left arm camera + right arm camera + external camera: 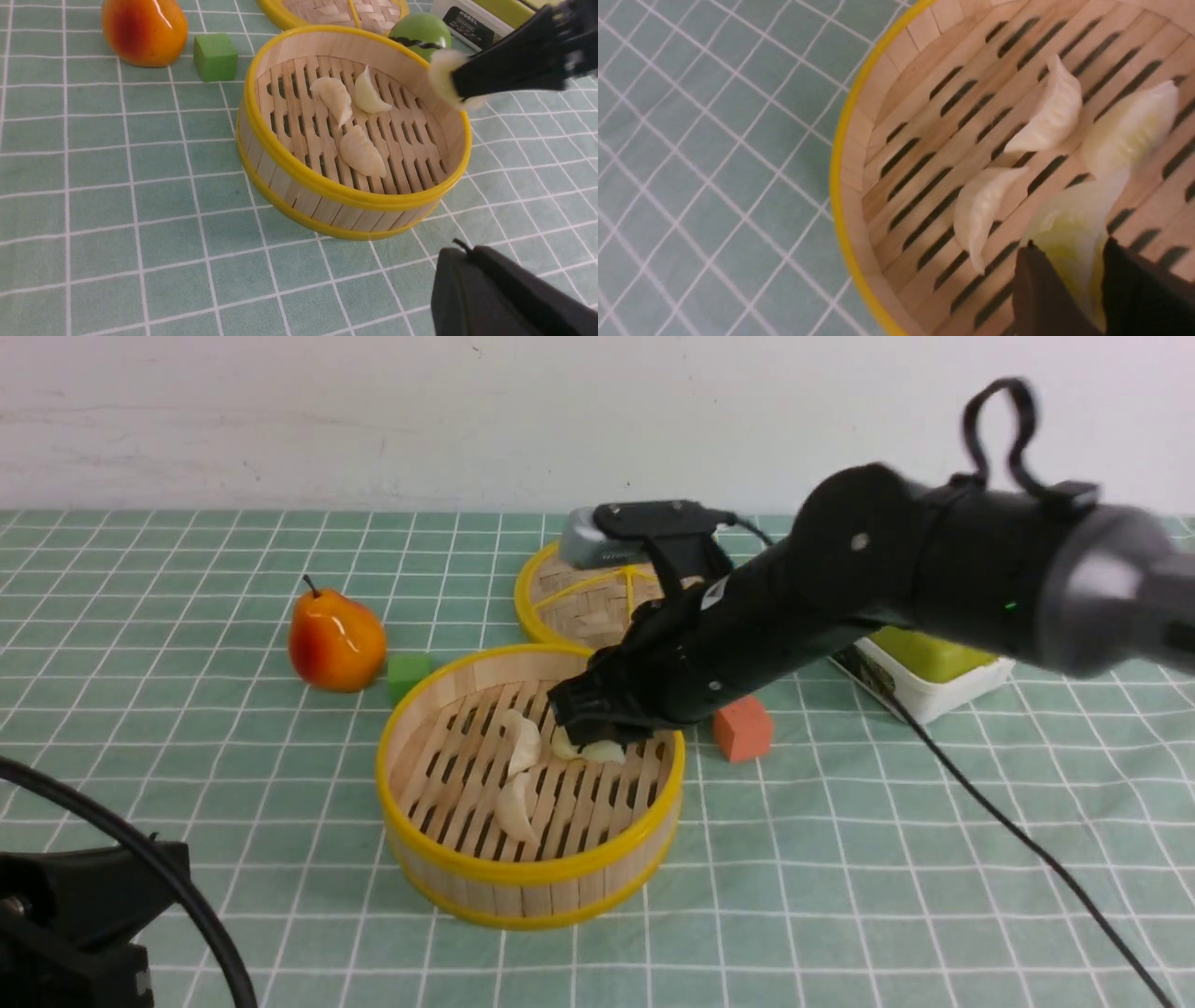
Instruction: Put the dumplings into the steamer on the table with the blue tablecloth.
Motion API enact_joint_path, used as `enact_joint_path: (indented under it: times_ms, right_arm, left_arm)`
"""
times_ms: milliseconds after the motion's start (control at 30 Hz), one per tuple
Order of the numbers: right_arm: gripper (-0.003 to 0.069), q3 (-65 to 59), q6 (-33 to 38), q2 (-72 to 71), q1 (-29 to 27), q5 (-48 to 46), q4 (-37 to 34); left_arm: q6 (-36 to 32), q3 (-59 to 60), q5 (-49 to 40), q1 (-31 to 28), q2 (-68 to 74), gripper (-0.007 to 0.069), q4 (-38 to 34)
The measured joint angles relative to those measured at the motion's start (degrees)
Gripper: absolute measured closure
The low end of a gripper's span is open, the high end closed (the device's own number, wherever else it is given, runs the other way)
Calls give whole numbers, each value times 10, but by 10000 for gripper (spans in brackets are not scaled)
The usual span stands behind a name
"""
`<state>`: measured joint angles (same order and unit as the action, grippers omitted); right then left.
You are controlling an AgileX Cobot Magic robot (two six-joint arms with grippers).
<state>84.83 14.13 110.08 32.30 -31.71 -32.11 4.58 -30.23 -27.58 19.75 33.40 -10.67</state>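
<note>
The left gripper [462, 247], nearest at the table's near left corner, has its dark tips together. Farther in stands the steamer, a round pale bamboo basket with glossy yellow rim bands [532, 873], its wall built of upright strips and its floor of smooth wood cut by dark rounded slots. Three crescent dumplings lie on that floor: two creamy white, matt, with softly pleated edges [1052, 109] [983, 205], and one pale yellow-green [1129, 130]. The right gripper [1069, 247], black, is clamped on a fourth, a yellow-green translucent-looking crescent dumpling [1069, 219], over the steamer's right half.

Just beyond the basket's left side sits a green block [408, 674], beside a shiny orange-red pear with a dark stem [337, 639]; to its right is an orange block [743, 728]. Toward the right edge of the table, clad in green-teal cloth with white grid lines [887, 915], is a white plastic box holding something yellow-green [962, 689]. Toward the far edge lies a flat woven round lid with yellow spokes [583, 607].
</note>
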Motion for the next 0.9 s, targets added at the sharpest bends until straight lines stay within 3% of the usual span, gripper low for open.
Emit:
enact_joint_path:
  times_ms: [133,233,433,533,633,733,800,867,900]
  right_arm:
    - [496,5,-20,75,0,30,-9]
    - [450,9,-31,84,0,40,-21]
    - [237,9,-33,58,0,38,-31]
    - [211,9,-33,17,-3,25,-19]
    - [258,9,-33,-59,-9,-15,12]
    - [372,9,-33,-145,-11,-75,87]
    - [525,9,-33,-237,-11,-130,162]
    - [585,9,-33,-271,-11,-149,186]
    - [657,-1,-45,-325,-11,-175,239]
  left_arm:
    - [0,0,0,0,0,636,-1]
    - [0,0,0,0,0,635,-1]
    - [0,0,0,0,0,634,-2]
    - [0,0,-1,0,-4,634,-2]
    - [-11,0,-8,0,-36,632,-2]
    - [-46,0,-14,0,-92,631,-2]
    - [-74,3,-13,0,-145,629,-1]
    - [-81,5,-14,0,-165,629,1]
    - [-83,7,-24,0,-185,627,5]
